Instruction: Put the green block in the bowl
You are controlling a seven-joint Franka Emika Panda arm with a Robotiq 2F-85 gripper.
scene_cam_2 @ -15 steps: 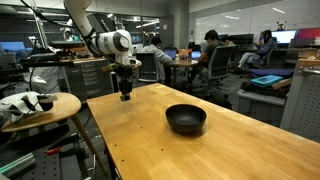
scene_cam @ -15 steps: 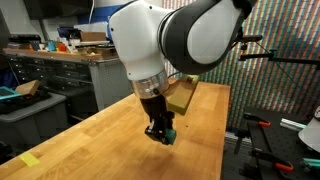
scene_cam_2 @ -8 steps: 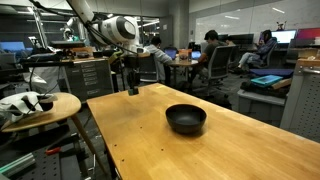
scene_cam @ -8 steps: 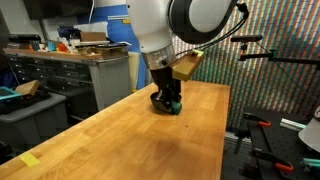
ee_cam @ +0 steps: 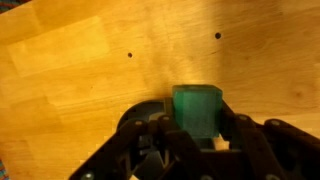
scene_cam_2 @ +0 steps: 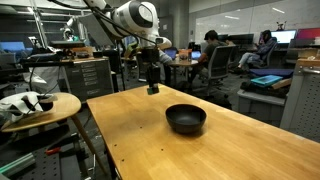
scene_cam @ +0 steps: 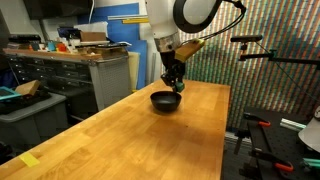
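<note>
The gripper squeezes the green block up in the air beside the bowl, so letting go too soon would drop it outside the bowl.

Setting: robotics lab w/ open-plan office adjoining. Evidence:
- Butcher-block workbench is filling the foreground in both exterior views.
- Grey drawer cabinets are lining one side, w/ clutter piling on top.
- Ppl are sitting at desks in the bkgd.
- Monitors are glowing.
- Black rig arm is reaching in beside the bench.
</note>
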